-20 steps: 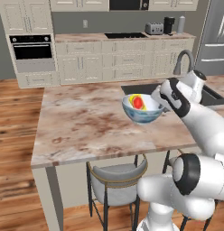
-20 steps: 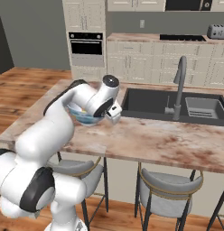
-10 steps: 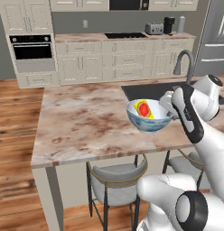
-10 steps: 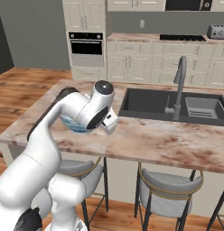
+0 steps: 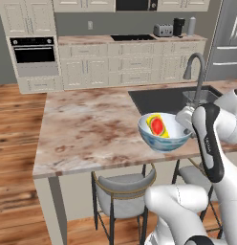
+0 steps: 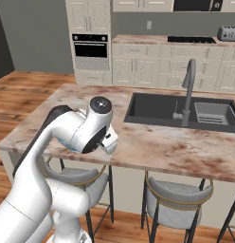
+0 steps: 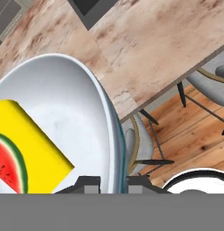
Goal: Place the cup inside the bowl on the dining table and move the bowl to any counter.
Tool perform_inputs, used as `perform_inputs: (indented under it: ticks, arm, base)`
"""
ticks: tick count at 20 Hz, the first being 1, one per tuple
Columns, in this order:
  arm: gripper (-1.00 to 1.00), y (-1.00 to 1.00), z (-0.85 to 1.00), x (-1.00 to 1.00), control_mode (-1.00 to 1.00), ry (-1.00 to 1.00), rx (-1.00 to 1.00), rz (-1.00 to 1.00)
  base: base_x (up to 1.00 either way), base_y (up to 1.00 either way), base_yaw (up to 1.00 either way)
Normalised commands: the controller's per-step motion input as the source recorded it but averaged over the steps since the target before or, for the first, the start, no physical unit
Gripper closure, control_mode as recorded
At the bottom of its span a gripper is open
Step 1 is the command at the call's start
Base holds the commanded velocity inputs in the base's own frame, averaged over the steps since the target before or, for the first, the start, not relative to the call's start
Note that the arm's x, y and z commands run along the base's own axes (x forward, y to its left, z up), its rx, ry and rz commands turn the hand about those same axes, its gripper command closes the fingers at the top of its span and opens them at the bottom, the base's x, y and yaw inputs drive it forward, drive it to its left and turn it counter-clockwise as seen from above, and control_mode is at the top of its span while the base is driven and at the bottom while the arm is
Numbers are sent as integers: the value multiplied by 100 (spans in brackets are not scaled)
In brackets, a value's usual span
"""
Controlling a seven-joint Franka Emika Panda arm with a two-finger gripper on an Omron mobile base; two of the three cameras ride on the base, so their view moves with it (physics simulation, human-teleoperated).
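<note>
1. One bowl (image 5: 164, 136) is held up by the hand (image 7: 113, 180), lifted clear above the near edge of the table (image 5: 87, 129); in the left base view its white inside and pale blue patterned outside both show.
2. The hand is nearly closed, pinching the bowl's rim: in the hand view one dark fingertip (image 7: 89, 182) sits inside the white wall and the other outside it, with the rim between them.
3. The cup (image 5: 157, 126) lies inside the bowl, yellow on the outside with a red watermelon slice facing up; in the hand view it rests against the bowl's white floor on the left.
4. In the right base view the arm's white wrist covers most of the bowl; only a sliver of pale blue shows at its left edge, over the table's near side.
5. The sink (image 6: 180, 110) with its curved tap (image 6: 188, 85) is set into the table just beyond the bowl.
6. Two grey stools (image 6: 176, 201) stand under the table's near edge.
7. A narrower stone slab on cream cabinets (image 5: 130, 39) runs along the far wall, well apart from the bowl, with a toaster (image 5: 164, 30) on it.
</note>
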Motion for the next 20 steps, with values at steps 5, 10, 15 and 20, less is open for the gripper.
perform_inputs:
  ticks: [5, 10, 15, 20]
  arm:
    - [100, 0, 0, -2, -100, 0, 0, 0]
    - [100, 0, 0, 0, -100, 0, 0, 0]
    - [100, 0, 0, 0, -100, 0, 0, 0]
    - [100, 0, 0, 0, -100, 0, 0, 0]
  base:
    - [0, 0, 0]
    - [0, 0, 0]
    - [0, 0, 0]
    - [0, 0, 0]
